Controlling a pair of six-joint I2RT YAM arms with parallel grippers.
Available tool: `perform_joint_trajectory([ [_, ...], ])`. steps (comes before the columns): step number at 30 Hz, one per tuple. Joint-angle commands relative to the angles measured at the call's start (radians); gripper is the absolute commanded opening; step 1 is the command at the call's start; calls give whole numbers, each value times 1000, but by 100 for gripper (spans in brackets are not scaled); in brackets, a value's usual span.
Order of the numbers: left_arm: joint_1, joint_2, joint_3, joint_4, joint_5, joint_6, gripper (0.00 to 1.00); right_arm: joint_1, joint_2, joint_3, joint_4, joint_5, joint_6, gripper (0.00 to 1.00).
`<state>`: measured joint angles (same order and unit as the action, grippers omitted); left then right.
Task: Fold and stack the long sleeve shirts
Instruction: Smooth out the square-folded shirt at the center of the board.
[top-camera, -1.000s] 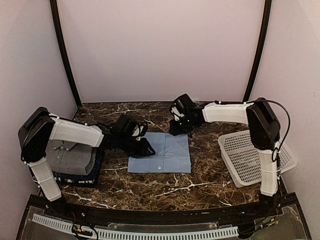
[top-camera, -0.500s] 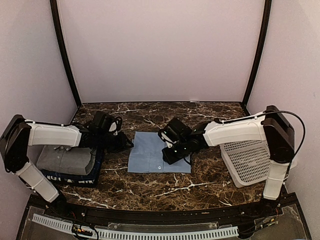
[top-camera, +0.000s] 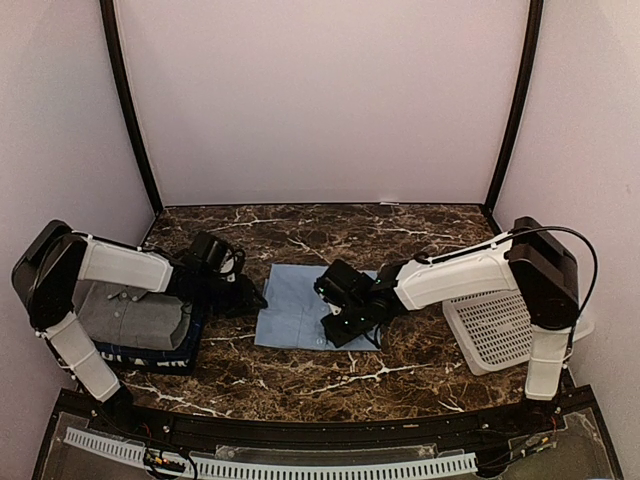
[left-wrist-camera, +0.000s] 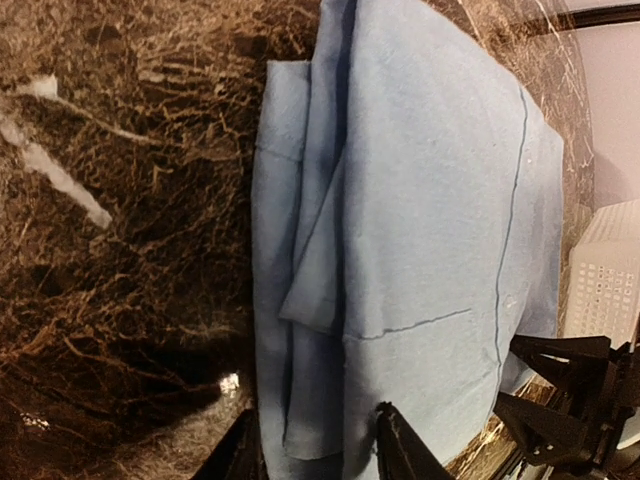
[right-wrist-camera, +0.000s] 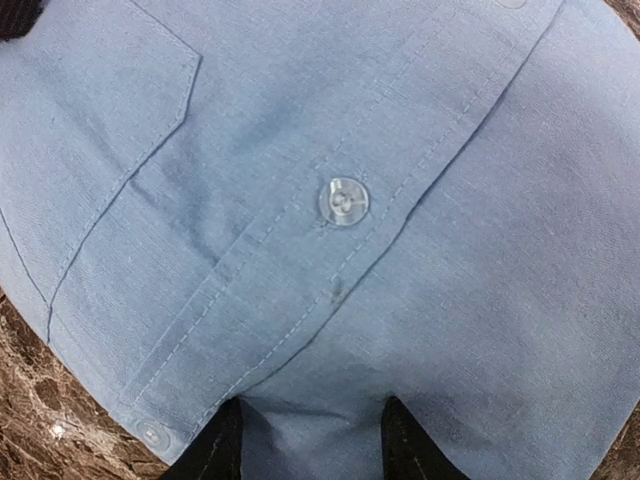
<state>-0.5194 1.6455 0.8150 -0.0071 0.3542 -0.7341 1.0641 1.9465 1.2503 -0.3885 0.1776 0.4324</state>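
1. The blue shirt (top-camera: 300, 300) lies folded into a flat rectangle in the middle of the table (top-camera: 300, 230).
2. The left gripper (top-camera: 252, 298) is low at the shirt's 9 o'clock edge, pointing toward 3 o'clock.
3. In the left wrist view the left gripper (left-wrist-camera: 315, 420) has its fingers (left-wrist-camera: 398, 448) spread, and the blue shirt (left-wrist-camera: 430, 200) shows its layered, folded edge in line with the gap between them. Whether they touch the cloth I cannot tell.
4. The right gripper (top-camera: 335, 333) sits over the shirt toward its 5 o'clock corner.
5. In the right wrist view the right gripper (right-wrist-camera: 310, 405) also has its fingers (right-wrist-camera: 215, 452) spread, close above the blue shirt (right-wrist-camera: 480, 300). They pinch nothing.
6. That view shows a clear button (right-wrist-camera: 343, 200) on the stitched front strip and a pocket (right-wrist-camera: 90, 100) at its 10 o'clock.
7. The grey shirt (top-camera: 135, 312) lies folded, collar up, at 9 o'clock of the blue shirt, near it but apart from it.
8. The grey shirt rests on the navy shirt (top-camera: 150, 357), whose dark edge shows at the 6 o'clock side.
9. The basket (top-camera: 500, 335) stands at 3 o'clock, beside the right arm.
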Motion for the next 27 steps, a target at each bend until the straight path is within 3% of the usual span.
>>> perform_joint_trajectory([
  [1, 5, 26, 0, -39, 41, 22, 40, 14, -26, -30, -10, -3, 32, 45],
  [11, 6, 68, 20, -66, 30, 35, 38, 10, -167, -76, -13, 10, 72, 45],
  [18, 4, 84, 15, -90, 16, 38, 37, 0, -209, -192, 18, 11, 120, 36],
  [20, 1, 90, 8, -94, 14, 36, 37, -3, -221, -260, 36, 9, 157, 29],
  [27, -24, 105, 1, -83, 9, 21, 35, -3, -253, -351, 87, -28, 205, 26],
])
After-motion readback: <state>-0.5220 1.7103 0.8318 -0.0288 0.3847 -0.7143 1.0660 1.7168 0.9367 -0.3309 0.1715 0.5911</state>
